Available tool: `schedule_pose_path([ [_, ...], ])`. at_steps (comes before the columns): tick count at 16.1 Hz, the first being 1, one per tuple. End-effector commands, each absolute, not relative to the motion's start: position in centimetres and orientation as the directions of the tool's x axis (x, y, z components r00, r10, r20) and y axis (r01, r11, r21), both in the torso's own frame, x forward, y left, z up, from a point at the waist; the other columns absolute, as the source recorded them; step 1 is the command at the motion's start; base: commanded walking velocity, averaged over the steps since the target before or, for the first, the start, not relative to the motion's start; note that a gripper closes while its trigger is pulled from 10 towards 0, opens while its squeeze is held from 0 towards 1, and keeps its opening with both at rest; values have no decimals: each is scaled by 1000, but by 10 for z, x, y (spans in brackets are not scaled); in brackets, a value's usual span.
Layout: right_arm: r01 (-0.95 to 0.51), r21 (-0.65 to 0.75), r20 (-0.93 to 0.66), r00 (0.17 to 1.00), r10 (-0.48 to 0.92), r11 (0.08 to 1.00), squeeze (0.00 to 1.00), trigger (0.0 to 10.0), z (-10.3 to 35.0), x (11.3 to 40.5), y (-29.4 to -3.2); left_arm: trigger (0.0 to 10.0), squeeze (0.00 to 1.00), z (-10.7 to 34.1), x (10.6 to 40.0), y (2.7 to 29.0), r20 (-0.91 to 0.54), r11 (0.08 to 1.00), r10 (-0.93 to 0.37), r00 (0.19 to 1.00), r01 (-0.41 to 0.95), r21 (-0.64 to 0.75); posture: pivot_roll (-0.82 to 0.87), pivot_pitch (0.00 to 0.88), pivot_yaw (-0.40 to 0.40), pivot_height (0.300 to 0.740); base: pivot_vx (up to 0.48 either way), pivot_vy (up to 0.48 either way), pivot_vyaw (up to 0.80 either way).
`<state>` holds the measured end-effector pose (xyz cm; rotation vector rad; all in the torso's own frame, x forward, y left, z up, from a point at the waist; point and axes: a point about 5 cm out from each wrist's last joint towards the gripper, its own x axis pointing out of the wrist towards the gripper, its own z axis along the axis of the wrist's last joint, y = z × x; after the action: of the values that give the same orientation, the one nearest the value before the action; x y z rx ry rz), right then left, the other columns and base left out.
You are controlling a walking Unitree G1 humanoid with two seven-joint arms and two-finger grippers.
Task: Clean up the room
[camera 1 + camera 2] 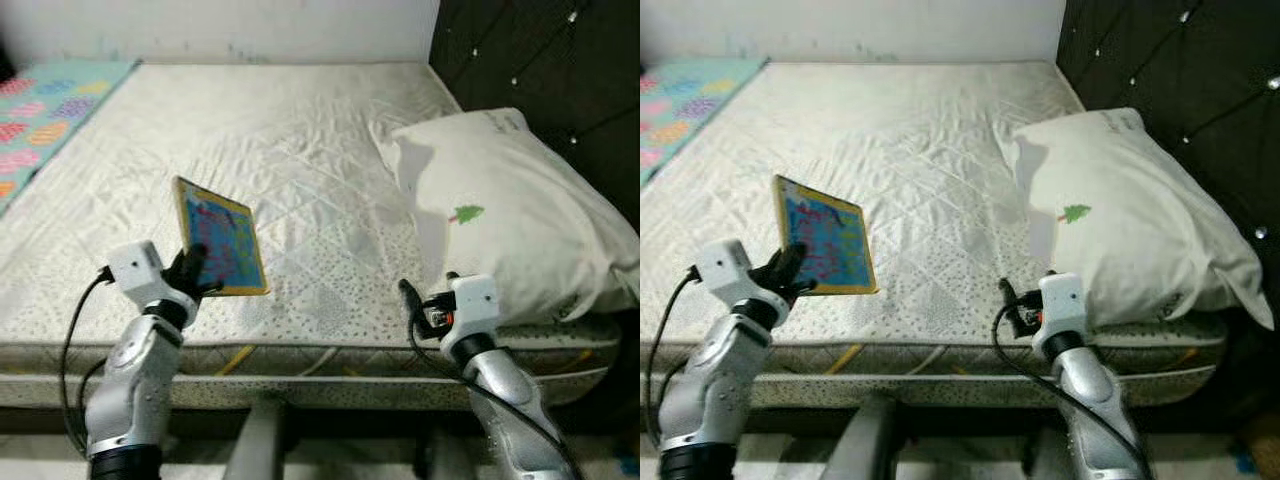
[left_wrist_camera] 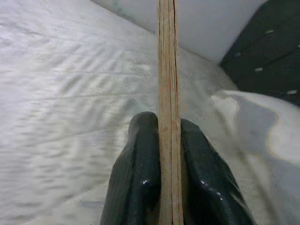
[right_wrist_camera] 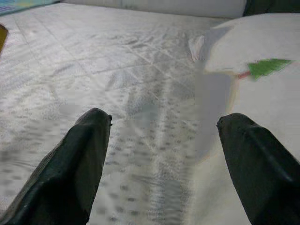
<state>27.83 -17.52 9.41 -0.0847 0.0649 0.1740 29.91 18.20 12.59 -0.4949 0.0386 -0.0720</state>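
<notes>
Seen from the head views, a picture book [image 1: 222,238] is clamped at its lower edge by the left gripper [image 1: 196,272] and held upright above the bed [image 1: 300,150]. In the left wrist view its thin edge runs straight out between the closed fingers [image 2: 136,173]. In the right wrist view the right gripper [image 3: 164,159] is spread wide and empty, near the pillow [image 3: 262,51], well apart from the book.
</notes>
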Motion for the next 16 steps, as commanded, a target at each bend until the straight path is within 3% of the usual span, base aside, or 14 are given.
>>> schedule_pose_path([
  [1,-161,-66,-63,986,157,985,0,10000,96,278,-178,10000,0,129,306,170,-1,843,-156,988,132,-521,-83,12,28,525,0,0,0],
  [6,-122,-125,-74,991,113,985,0,10000,100,269,-196,10000,0,121,328,156,-20,737,-252,967,179,-652,-164,34,8,525,0,0,0],
  [13,-55,-251,-119,993,25,966,0,10000,118,234,-243,10000,0,101,353,145,-29,535,-337,941,166,-828,-339,101,-49,525,0,0,0],
  [16,-73,-298,-147,989,29,952,0,10000,124,220,-252,10000,0,97,360,141,-46,540,-344,938,158,-827,-377,122,-70,525,0,0,0],
])
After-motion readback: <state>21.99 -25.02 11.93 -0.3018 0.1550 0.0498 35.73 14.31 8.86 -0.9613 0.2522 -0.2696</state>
